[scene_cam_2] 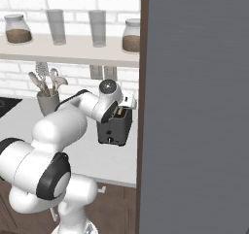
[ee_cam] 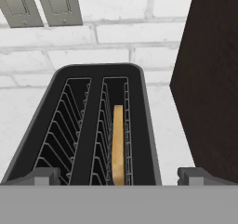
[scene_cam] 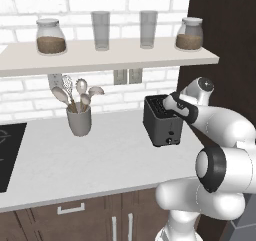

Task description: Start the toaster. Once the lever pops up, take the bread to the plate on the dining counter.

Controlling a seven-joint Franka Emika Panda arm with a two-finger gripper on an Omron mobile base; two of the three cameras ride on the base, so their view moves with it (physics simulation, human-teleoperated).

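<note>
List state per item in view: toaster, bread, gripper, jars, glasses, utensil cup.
toaster: upright on the grey worktop, two slots, one loaded.
bread: standing on edge in the right-hand slot as the hand view shows it.
gripper: open, above the toaster, holding nothing.
jars: lidded, part full, on the shelf.
glasses: upright, empty.
utensil cup: upright, holding utensils.

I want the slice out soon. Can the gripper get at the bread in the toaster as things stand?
Probably not. The open gripper hangs right above the toaster, but the bread stands on edge in one slot, below the rim.
</note>
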